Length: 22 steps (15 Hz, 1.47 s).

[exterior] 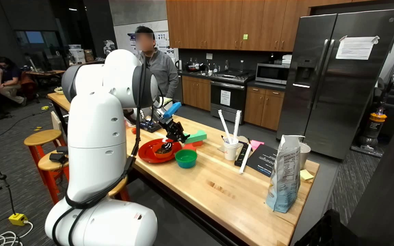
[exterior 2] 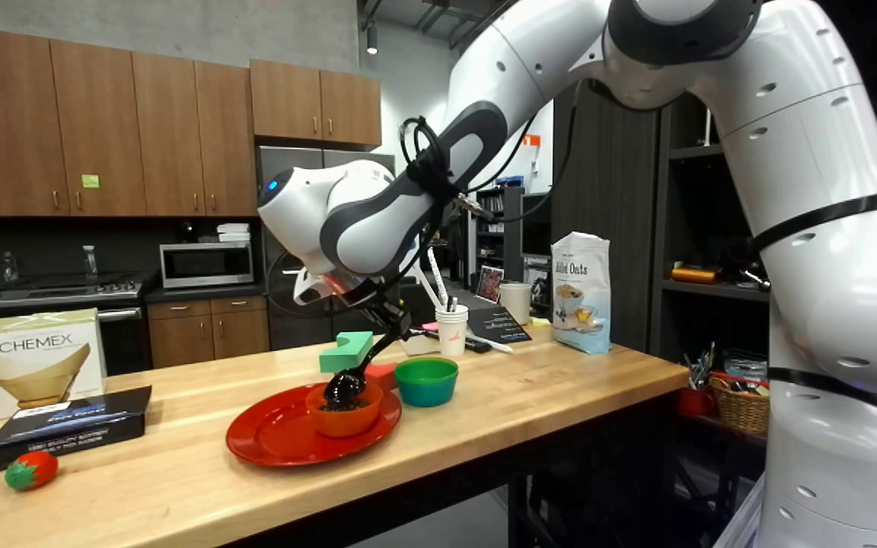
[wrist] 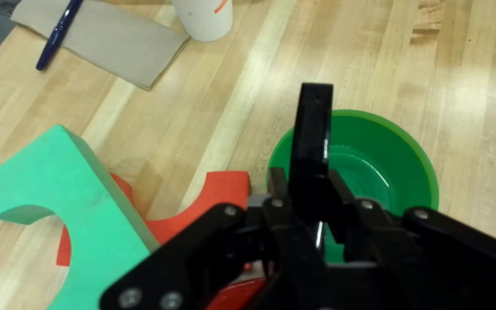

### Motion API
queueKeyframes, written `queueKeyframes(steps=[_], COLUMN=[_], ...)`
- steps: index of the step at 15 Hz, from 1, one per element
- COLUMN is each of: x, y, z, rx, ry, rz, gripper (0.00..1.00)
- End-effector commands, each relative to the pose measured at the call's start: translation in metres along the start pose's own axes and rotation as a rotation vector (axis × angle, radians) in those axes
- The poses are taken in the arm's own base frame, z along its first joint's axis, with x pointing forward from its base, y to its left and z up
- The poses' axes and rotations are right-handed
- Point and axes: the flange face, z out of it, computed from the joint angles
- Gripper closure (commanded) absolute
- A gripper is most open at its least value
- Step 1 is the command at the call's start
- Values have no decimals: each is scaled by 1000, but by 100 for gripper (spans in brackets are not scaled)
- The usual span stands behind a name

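The table [exterior: 200,181] has a light wood-strip top. The CHEMEX box [exterior 2: 39,365] stands upright behind a flat black box [exterior 2: 69,426]; a strawberry-shaped item [exterior 2: 32,470] lies beside the latter. In the wrist view, a green foam block [wrist: 88,202] partly covers a red foam block [wrist: 222,189], and a dark blue pen [wrist: 60,33] crosses the edge of a brown paper stack [wrist: 114,45]. White strips [exterior: 237,123] project from a paper cup [exterior: 230,152]. A black booklet [exterior: 263,159] lies between this cup and the upright oats bag [exterior: 285,176]. Background fixtures: microwave [exterior: 271,73], oven range [exterior: 237,99], refrigerator [exterior: 337,89] with an attached paper sheet [exterior: 357,48]. A person [exterior: 165,70] in a grey jacket stands beyond the table
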Motion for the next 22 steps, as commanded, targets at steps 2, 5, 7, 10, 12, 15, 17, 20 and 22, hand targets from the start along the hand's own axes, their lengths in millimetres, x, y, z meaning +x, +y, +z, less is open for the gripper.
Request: queueKeyframes(steps=[2, 5, 7, 10, 12, 15, 17, 20, 22], x=[-9, -10, -11, -10, -10, -8, -5, -5, -7], y=[-6, -6, -5, -5, -5, -4, -4, -3, -2], z=[-2, -3, -2, -2, -1, -1, -2, -4, -6], rx=[-31, -37, -44, -51, -53, -48, -50, -56, -64], ry=[-14, -21, -29, -34, -34, -14, -5, 2, 7], rz=[7, 10, 10, 16, 23, 27, 30, 50, 74], gripper=[94, 94, 94, 94, 94, 94, 94, 94, 94])
